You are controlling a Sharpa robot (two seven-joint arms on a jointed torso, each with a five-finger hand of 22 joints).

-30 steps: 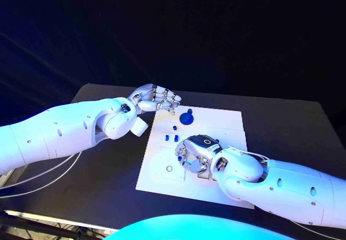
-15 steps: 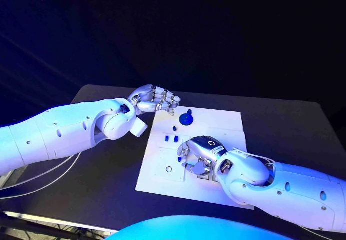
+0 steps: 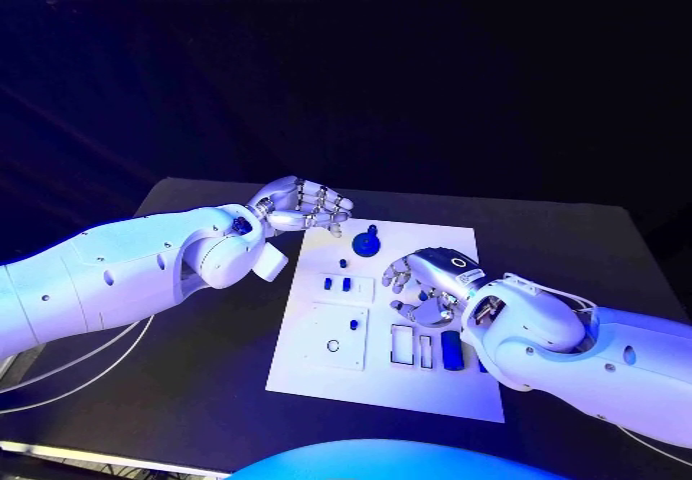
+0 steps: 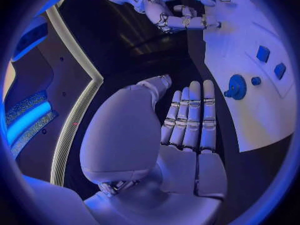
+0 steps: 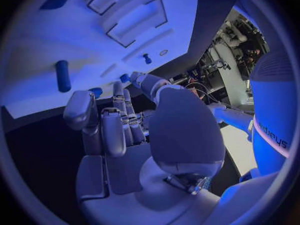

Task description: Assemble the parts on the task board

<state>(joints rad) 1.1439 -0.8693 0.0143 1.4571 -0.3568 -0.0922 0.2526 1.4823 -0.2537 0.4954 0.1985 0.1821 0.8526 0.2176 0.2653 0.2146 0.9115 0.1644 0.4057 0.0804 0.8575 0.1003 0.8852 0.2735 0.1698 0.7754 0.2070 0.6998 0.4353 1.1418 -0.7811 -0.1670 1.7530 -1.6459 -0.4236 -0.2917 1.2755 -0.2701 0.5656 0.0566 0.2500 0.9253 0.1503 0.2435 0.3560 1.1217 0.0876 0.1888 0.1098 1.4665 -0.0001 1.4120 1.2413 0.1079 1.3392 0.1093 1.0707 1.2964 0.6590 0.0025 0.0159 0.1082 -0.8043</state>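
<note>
The white task board [image 3: 378,385] lies mid-table. My right hand [image 3: 426,285] hovers over its middle right part with fingers loosely curved, holding nothing. A blue cylinder [image 3: 451,346] [image 5: 62,75] lies on the board just nearer than that hand, beside two narrow slots [image 3: 413,347]. Two small blue squares [image 3: 336,284] [image 4: 270,61] sit to its left, and a small blue peg [image 3: 353,323] [image 5: 147,59] stands nearer. A blue gear [image 3: 368,240] [image 4: 236,86] stands at the far edge. My left hand [image 3: 303,207] [image 4: 187,120] hangs by the far left corner, fingers straight, empty.
The board [image 4: 269,110] [image 5: 50,40] rests on a black table [image 3: 173,400] with bare surface on both sides. White cables [image 3: 72,360] run under my left arm at the table's left edge. A round hole [image 3: 333,346] sits in the board's near left part.
My right hand has lifted and moved toward the far right of the board, uncovering the slots and the blue cylinder. The left hand has barely moved. The camera shifted a little.
</note>
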